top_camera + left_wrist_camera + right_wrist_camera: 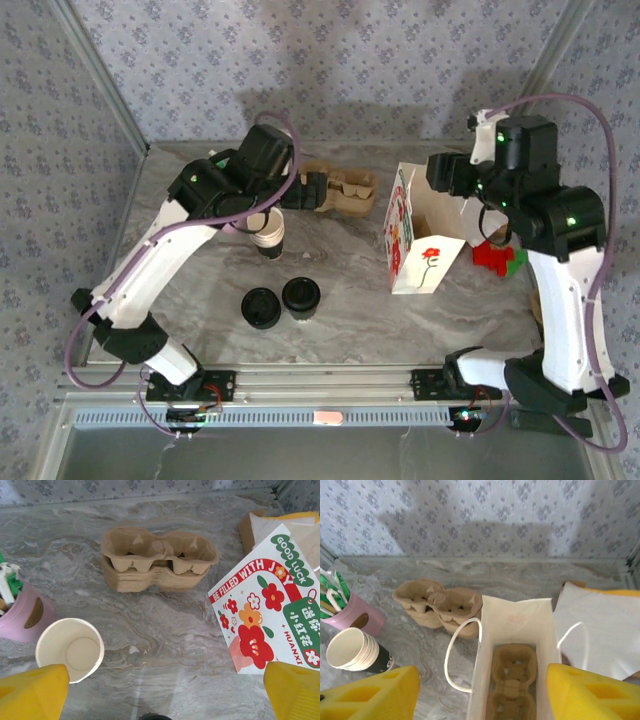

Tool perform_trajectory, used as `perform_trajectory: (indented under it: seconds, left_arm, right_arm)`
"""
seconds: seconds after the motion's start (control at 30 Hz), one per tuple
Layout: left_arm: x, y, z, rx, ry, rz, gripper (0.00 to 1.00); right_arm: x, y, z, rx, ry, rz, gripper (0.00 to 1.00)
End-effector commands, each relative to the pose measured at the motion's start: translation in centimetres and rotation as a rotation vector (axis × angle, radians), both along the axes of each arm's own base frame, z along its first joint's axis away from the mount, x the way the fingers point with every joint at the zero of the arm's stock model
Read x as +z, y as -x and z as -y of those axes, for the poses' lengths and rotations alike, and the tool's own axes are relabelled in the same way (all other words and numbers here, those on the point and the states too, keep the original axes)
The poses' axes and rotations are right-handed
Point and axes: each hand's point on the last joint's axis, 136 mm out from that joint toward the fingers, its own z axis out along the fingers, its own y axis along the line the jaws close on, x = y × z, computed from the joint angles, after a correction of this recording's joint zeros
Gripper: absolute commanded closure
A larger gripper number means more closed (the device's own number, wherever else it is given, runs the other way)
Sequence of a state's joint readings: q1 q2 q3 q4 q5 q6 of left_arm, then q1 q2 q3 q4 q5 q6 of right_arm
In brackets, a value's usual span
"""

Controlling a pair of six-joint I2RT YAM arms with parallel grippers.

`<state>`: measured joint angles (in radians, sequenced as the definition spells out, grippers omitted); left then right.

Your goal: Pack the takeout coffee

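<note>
Grey marbled tabletop, seen from above: your takeout coffee (301, 297) stands lower centre, well below the left gripper (308, 190) and far left of the right gripper (440, 172). In your left wrist view that gripper is spread wide and empty. In your right wrist view the gripper gapes, empty, above the paper bag (515, 617).
</note>
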<state>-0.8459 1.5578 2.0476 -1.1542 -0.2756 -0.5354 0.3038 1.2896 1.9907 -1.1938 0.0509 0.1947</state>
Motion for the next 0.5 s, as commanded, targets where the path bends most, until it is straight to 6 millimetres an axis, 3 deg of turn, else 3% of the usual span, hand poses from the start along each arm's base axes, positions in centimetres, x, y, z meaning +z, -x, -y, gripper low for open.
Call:
perform_trajectory:
  seconds: [0.0, 0.17, 0.27, 0.37, 0.47]
  left_arm:
    - [0.9, 0.2, -0.9, 0.022, 0.021, 0.031, 0.00]
    - [0.1, 0.6, -1.2, 0.027, 0.025, 0.018, 0.00]
    - [-0.8, 0.7, -1.1, 0.025, 0.019, 0.003, 0.00]
    - [-1.1, 0.7, -1.1, 0.023, 0.020, -0.005, 0.00]
    - [-1.1, 0.8, -1.1, 0.020, 0.017, -0.008, 0.00]
  right_arm:
    - [-5.5, -1.6, -2.0, 0.022, -0.026, -0.193, 0.31]
    - [-10.2, -3.4, -5.2, 0.101, -0.047, -0.312, 0.21]
    - [-13.5, -4.5, -5.9, 0.100, -0.025, -0.397, 0.20]
    - [-15.8, -5.3, -5.7, 0.070, 0.031, -0.462, 0.30]
    - [-15.6, -5.3, -6.4, 0.080, 0.059, -0.453, 0.51]
